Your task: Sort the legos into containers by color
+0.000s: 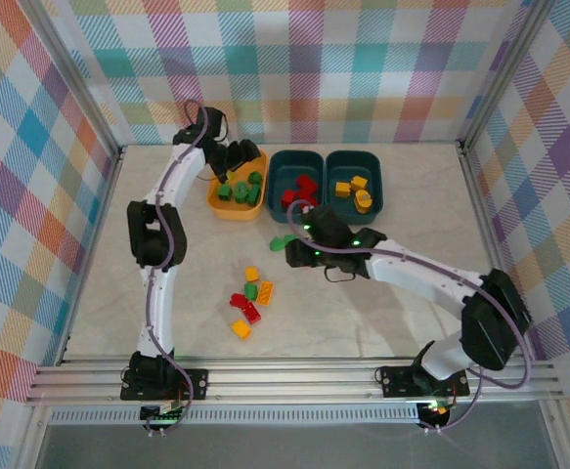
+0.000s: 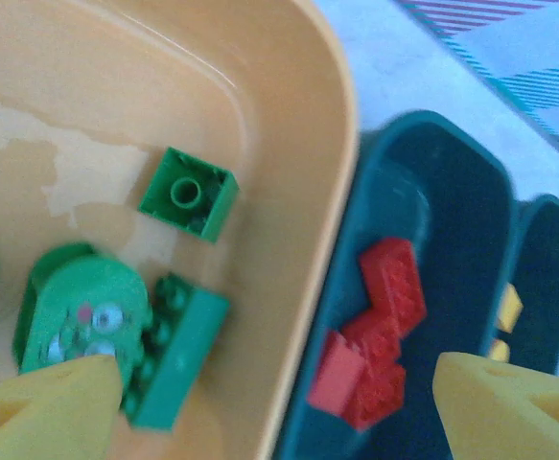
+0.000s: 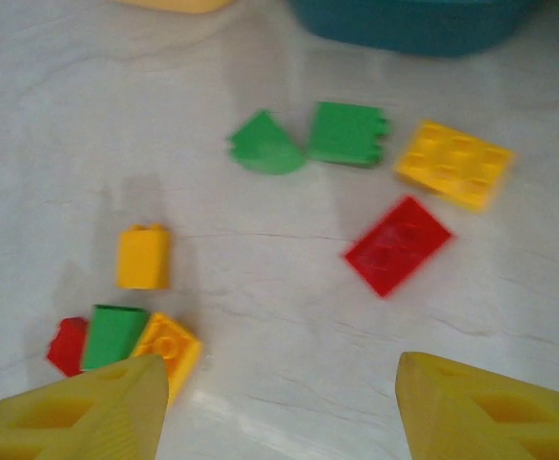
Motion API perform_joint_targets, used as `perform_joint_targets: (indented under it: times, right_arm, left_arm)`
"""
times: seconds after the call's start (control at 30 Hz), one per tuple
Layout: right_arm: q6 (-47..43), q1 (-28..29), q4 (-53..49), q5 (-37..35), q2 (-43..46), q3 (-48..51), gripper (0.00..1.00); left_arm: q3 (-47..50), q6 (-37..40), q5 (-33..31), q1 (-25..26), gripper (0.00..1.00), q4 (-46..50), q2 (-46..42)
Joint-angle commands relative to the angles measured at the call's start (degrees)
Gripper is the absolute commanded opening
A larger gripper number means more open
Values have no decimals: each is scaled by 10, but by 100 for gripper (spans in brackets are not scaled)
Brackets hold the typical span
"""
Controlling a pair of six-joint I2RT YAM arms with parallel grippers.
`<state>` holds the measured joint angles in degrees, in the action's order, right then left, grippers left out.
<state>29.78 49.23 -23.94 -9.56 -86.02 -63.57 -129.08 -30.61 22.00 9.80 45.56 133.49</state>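
hovering over the orange tub [image 1: 228,207], your left gripper [image 2: 279,383] stands open and empty, since the green legos [image 2: 185,192] belong inside it; your right gripper [image 3: 279,393], open too, hangs beyond that tub's near side over loose legos [image 1: 248,303].

Right gripper [image 3: 281,383], wrist view: two yellow fingers [image 3: 87,412] stand apart at the lower corners, with bare desk [image 3: 260,287] between them. Centre: a green fan-shaped piece [image 3: 267,144] just beside a green brick [image 3: 348,133]. To the right lie a yellow plate [image 3: 454,163] and a tilted red plate [image 3: 398,244]. Left: a lone yellow brick [image 3: 144,257]. Below it, a red, green and yellow cluster [image 3: 116,337] lies close to the lower-left finger. Top edge: a teal tub [image 3: 413,24], blurred.
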Motion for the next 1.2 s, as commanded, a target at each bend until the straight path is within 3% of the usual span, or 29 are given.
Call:
perform_joint_targets:
  times: [0.0,0.1,0.3,0.47,0.73,0.9,1.17]
  right_arm:
    - [-21,53,-3,-12,-62,-49,60]
    - [-44,105,-16,-12,-125,-104,58]
    - [-21,152,-74,-14,-240,-198,57]
    - [12,161,-95,-9,-299,-241,57]
    - [31,159,-144,-48,-363,-297,56]
    - [40,157,-160,-55,-390,-320,47]
    - [42,138,-172,-70,-397,-315,43]
  left_arm:
    - [117,-17,-31,-6,86,-52,-161]
    - [305,-85,-73,-32,88,-99,-277]
    - [708,-206,-62,-107,89,-235,-469]
    - [892,-204,-71,-129,91,-255,-569]
    - [928,-163,-81,-130,91,-219,-637]
    - [913,-146,-82,-130,91,-204,-645]
    - [930,-139,-76,-130,91,-204,-658]
